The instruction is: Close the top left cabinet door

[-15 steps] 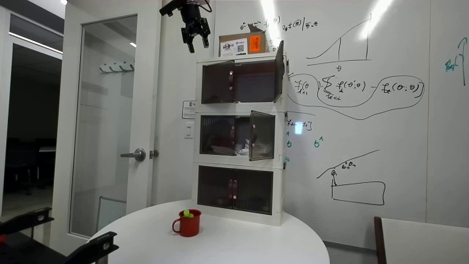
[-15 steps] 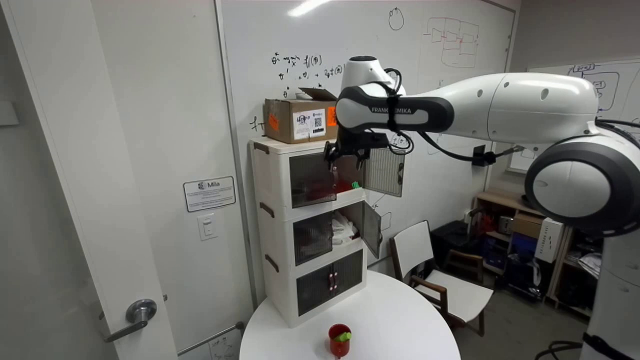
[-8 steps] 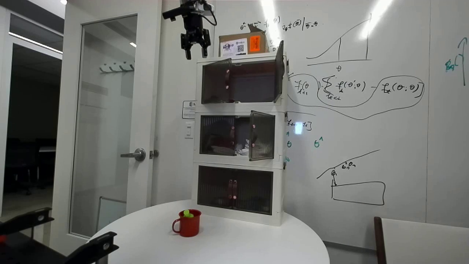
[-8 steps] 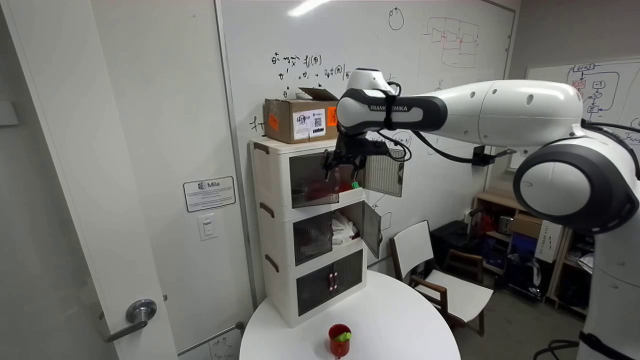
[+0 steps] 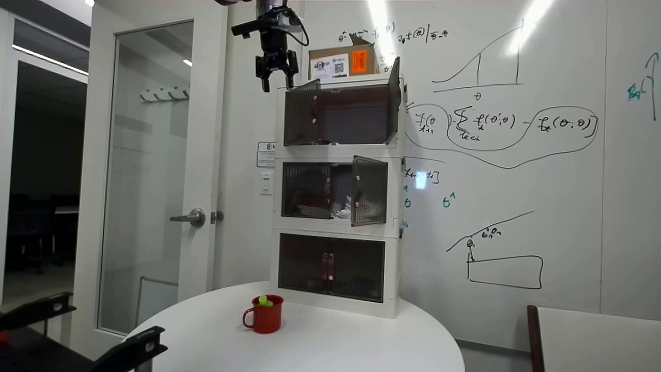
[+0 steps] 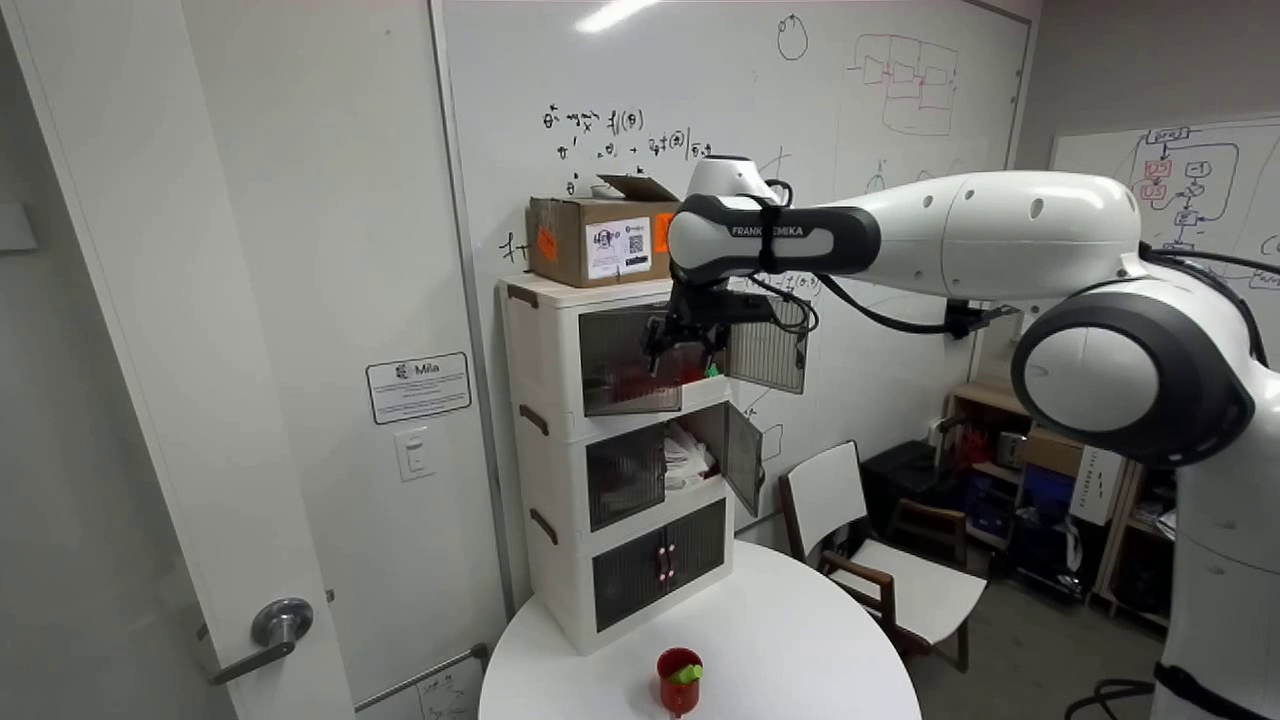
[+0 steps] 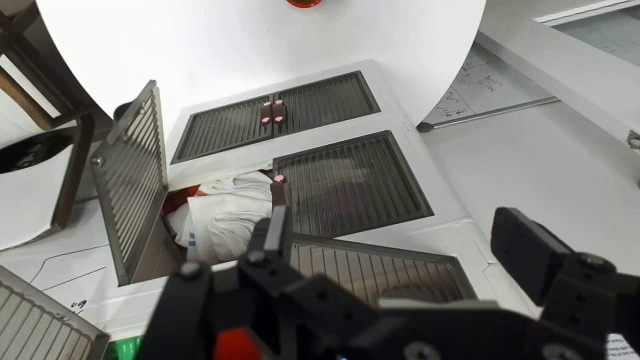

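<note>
The white cabinet (image 5: 338,151) stands on the round table. Its top left door (image 5: 299,116) is a dark ribbed panel, partly swung outward, with a dark handle (image 5: 314,109) near its free edge. The door also shows in an exterior view (image 6: 625,375) and in the wrist view (image 7: 385,270). My gripper (image 5: 278,85) is open, fingers apart and pointing down, at the top of this door. It also shows in front of the top compartment (image 6: 682,362). In the wrist view, one finger of my gripper (image 7: 392,235) hides the door's free edge; I cannot tell whether they touch.
The top right door (image 5: 394,103) is wide open. The middle right door (image 5: 370,191) stands open beside white cloth (image 7: 227,215). A cardboard box (image 6: 590,240) sits on the cabinet. A red mug (image 5: 268,318) stands on the table (image 5: 335,346). A chair (image 6: 900,590) is nearby.
My gripper has moved down slightly at the top door's height. The top left door has swung further outward, its free edge shifting away from the opening. The other doors have not moved.
</note>
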Tool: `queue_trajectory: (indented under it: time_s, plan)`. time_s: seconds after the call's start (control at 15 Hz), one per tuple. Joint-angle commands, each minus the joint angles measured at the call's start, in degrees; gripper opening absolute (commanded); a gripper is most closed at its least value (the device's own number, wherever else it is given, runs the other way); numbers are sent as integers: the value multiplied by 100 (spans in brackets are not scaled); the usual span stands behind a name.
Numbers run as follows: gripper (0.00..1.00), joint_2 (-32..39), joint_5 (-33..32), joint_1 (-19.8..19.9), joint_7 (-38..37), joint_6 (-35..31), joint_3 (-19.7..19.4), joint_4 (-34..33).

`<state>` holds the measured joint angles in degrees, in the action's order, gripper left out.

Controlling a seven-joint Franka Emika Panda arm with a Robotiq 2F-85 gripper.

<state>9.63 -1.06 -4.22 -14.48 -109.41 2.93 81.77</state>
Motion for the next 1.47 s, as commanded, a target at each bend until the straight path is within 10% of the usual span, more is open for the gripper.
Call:
queue_trajectory:
  time_s: [0.0, 0.6, 1.4]
  plan:
    - [100, -767, -27, -52, -117, -565, 33, 1177]
    - [100, -663, -1017, -116, -1076, -2494, 91, 1838]
    - [100, 817, -2720, -431, -2517, -2875, -427, -13]
